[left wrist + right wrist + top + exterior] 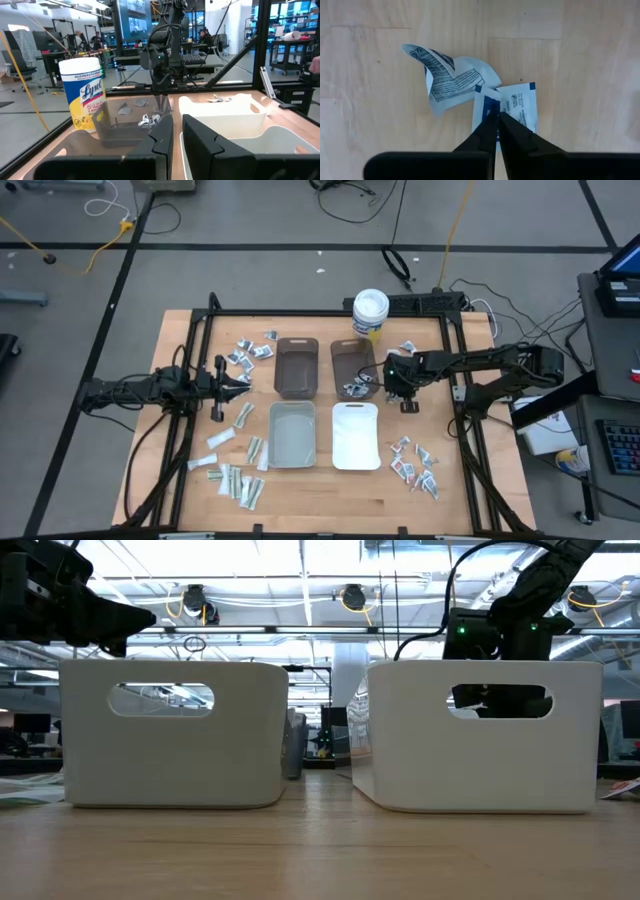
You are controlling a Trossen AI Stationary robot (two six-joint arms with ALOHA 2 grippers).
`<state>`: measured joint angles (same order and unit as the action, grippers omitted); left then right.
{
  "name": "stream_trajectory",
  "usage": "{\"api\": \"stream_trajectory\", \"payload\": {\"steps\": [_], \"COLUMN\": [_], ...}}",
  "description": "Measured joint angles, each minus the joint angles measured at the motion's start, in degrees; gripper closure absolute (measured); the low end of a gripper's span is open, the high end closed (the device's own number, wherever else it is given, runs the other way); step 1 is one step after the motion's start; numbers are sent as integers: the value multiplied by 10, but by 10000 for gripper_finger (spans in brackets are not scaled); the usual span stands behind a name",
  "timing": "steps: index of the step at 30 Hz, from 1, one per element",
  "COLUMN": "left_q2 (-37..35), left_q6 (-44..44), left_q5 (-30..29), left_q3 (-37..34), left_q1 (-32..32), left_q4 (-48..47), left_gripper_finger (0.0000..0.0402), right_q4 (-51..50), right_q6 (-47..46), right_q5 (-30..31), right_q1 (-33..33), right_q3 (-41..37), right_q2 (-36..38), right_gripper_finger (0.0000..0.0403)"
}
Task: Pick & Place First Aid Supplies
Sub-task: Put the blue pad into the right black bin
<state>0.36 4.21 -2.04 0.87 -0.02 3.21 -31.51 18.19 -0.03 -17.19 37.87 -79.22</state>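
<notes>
The first aid supplies are small flat packets lying in groups on the wooden table: far left (pixel 250 350), near left (pixel 235 475), near right (pixel 415 465), and some inside a brown bin (pixel 355 387). My right gripper (pixel 497 117) points down just right of that bin (pixel 398 380). It is shut on a white packet with blue marks (pixel 515 107). A crumpled printed packet (pixel 450 77) lies against it. My left gripper (pixel 240 380) waits level at the table's left, slightly open with nothing between its fingers (pixel 177 137). My right gripper pinches the blue-marked packet between its two fingertips, at the blue-edged side (pixel 489 102) next to the crumpled packet. The fingers come from above, pointing steeply down. The packet still lies flat on the wood.
Two brown bins (pixel 296 367) (pixel 352 358) stand at the far middle, a grey bin (pixel 292 435) and a white bin (pixel 356 437) nearer. A white tub with a yellow label (pixel 370 310) stands at the far edge. A black frame (pixel 455 380) borders the table.
</notes>
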Motion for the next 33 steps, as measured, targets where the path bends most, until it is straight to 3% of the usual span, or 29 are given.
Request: {"api": "stream_trajectory", "payload": {"steps": [13, 33], "left_q2": [0, 0], "left_q6": [0, 0], "left_q5": [0, 0], "left_q3": [0, 0], "left_q1": [0, 0], "left_q4": [0, 0], "left_gripper_finger": [355, 355], "right_q4": [-74, -343], "right_q6": [-2, -18], "right_q5": [21, 17], "right_q1": [0, 0], "right_q3": [45, 216], "right_q2": [20, 26], "right_gripper_finger": [402, 403]}}
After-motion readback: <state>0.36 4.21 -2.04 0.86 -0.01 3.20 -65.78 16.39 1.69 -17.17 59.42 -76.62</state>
